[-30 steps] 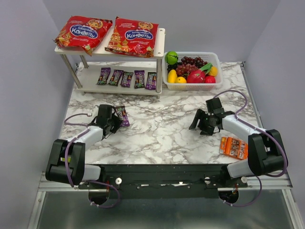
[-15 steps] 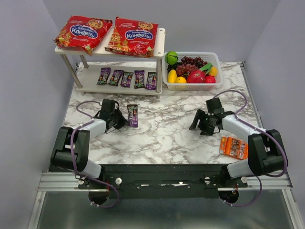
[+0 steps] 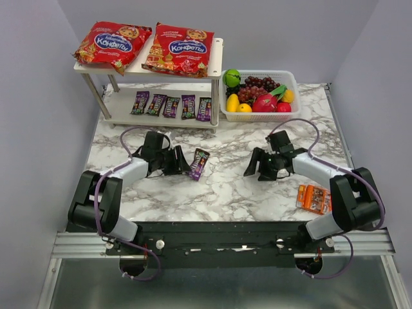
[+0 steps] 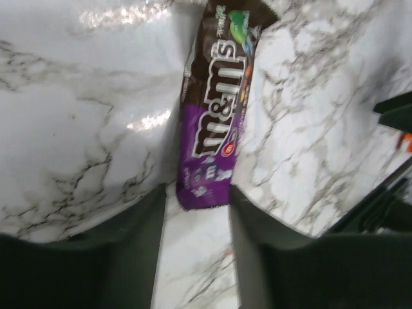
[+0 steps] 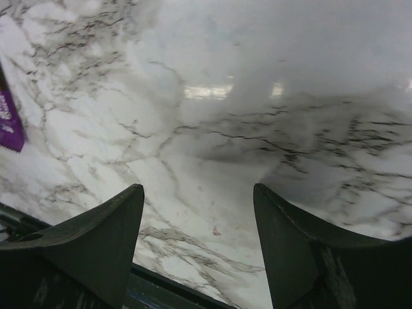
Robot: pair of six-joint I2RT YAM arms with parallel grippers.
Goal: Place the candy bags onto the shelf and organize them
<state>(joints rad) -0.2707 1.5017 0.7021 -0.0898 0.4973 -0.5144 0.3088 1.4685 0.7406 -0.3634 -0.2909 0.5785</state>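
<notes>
Candy bags fill most of the shelf (image 3: 217,53), a white two-tier rack at the far left of a marble-patterned bench (image 3: 232,190). Two large glossy red bags (image 3: 112,42) lie side by side on the top board. Five small dark packets (image 3: 170,106) sit in a row on the lower board.

One more small purple-brown packet (image 3: 199,163) lies flat on the bench, well in front of the shelf, near the middle. The left end effector (image 4: 197,193) points at it with its fingers spread. In the left wrist view the packet's near end lies right in the gap between the fingertips. Whether they touch its edges cannot be told, but it does not look pinched.

The right end effector (image 5: 198,193) hangs over bare marble nearby, fingers wide apart and holding nothing. A white basket of fruit (image 3: 293,80) stands just right of the shelf. An orange packet (image 3: 315,198) lies near the right arm's base.

The loose packet looks light, thin and soft, with a slick, shiny wrapper that could slide or crumple. A hold across its narrow width, near the flat sealed end, seems safest. A firm but gentle squeeze should keep the candy inside from being crushed. Lying so flat, it may be hard to get under.
</notes>
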